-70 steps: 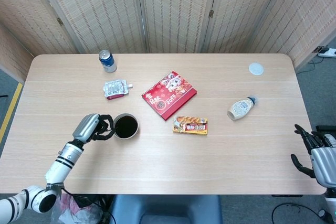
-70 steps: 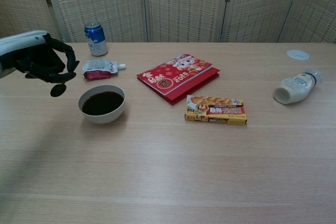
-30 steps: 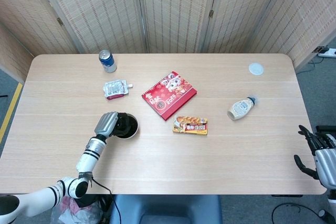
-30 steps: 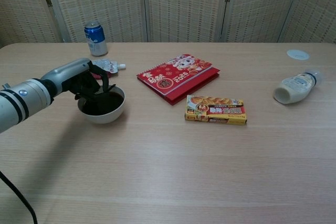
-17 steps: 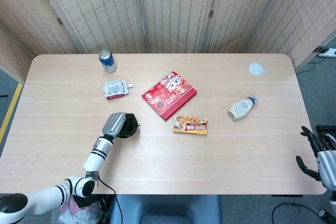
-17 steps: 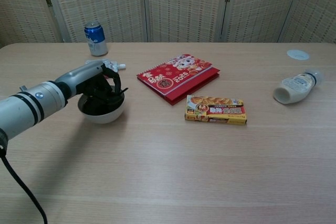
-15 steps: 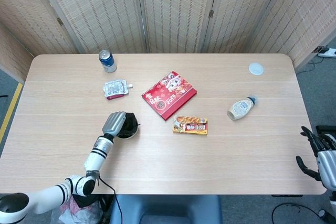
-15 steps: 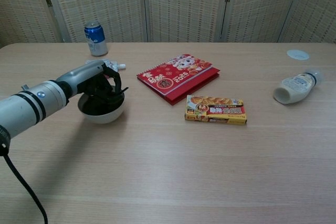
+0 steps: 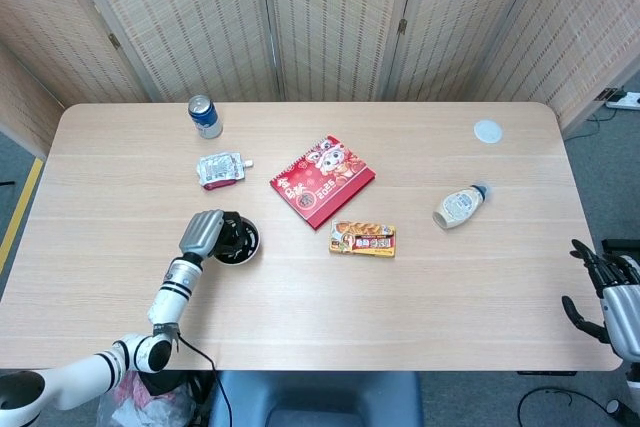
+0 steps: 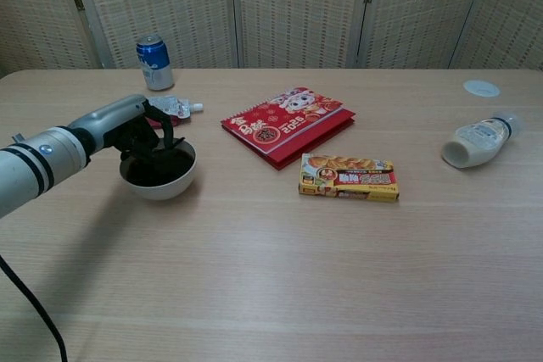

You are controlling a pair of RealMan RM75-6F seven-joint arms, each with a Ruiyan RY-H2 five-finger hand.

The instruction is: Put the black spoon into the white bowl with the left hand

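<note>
The white bowl (image 9: 251, 246) (image 10: 172, 187), dark inside, sits on the table's left half. My left hand (image 9: 203, 232) (image 10: 133, 134) hangs over its left rim with the dark fingers (image 10: 158, 138) curled down into the bowl. The black spoon does not stand out against the dark fingers and dark interior, so I cannot tell whether it is still held or lies in the bowl. My right hand (image 9: 604, 297) hovers off the table's right front corner, fingers apart and holding nothing; only the head view shows it.
A blue can (image 9: 204, 116) (image 10: 154, 63) and a red-and-silver pouch (image 9: 221, 169) (image 10: 161, 110) lie behind the bowl. A red book (image 9: 322, 180) (image 10: 288, 125) and a snack box (image 9: 363, 239) (image 10: 349, 176) are mid-table. A white bottle (image 9: 458, 206) (image 10: 478, 142) and a lid (image 9: 487, 130) (image 10: 481, 88) are far right.
The left hand carried the spoon from beside the bowl to over it, then drew back slightly left within the last half second. The bowl shifted a little left. The right hand barely moved.
</note>
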